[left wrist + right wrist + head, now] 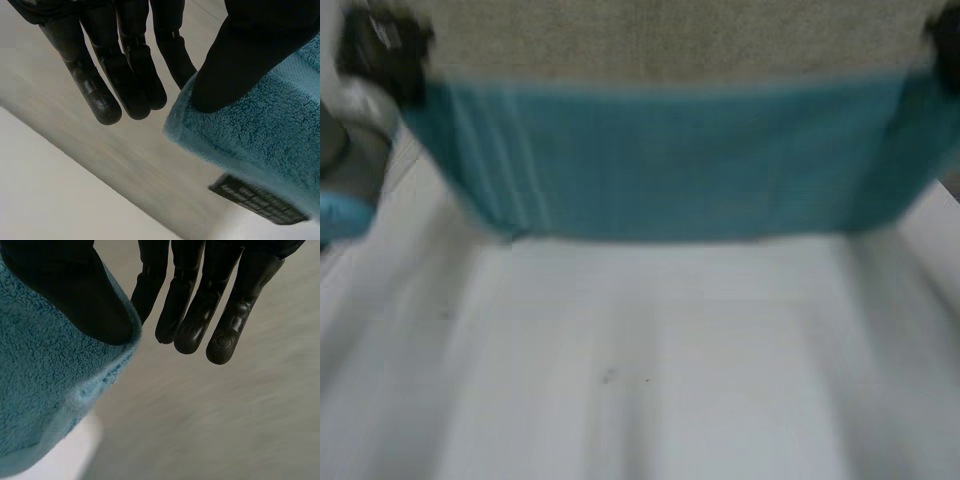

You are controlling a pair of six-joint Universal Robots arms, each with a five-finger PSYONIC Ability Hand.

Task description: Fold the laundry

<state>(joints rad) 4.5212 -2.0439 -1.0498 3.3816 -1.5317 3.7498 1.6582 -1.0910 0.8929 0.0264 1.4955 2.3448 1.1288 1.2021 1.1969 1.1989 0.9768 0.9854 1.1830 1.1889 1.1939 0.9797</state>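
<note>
Towel (670, 160) (teal) hangs pinched by left robot hand (240, 60) and right robot hand (65, 290).

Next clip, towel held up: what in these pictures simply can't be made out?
1. Head view: the picture's edges cut off the left robot hand and right robot hand, so their grip is unreadable there.
2. Head view: from above, whether the towel's lower edge touches the table cannot be told.
3. Left wrist view: the dark label's print is too small to read.

Head view from behind, looking down on surface (650, 380), wrist views very near along left hand (125, 65), right hand (200, 305), all sharing towel (670, 160)
</note>
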